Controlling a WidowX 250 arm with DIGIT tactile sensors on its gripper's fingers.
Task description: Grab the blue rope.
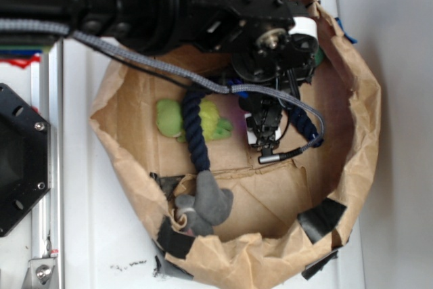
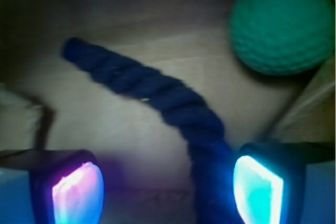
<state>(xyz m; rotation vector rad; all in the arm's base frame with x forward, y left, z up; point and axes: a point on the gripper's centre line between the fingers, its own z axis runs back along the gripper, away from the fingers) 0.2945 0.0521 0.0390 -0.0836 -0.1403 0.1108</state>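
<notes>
Your hand [image 2: 168,187], fingers spread, sits low in the paper bag [image 1: 352,133] with the blue rope [image 2: 157,95] between them, seemingly untouched, green ball [image 2: 281,22] beyond.

The robot arm [image 1: 223,11] hides the middle of the blue rope [image 1: 195,133]; the wrist view's lower edge cuts it off.

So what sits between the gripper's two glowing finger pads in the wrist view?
The thick navy twisted rope runs between the open gripper pads, close to the right-hand one; otherwise only bare brown paper.
</notes>
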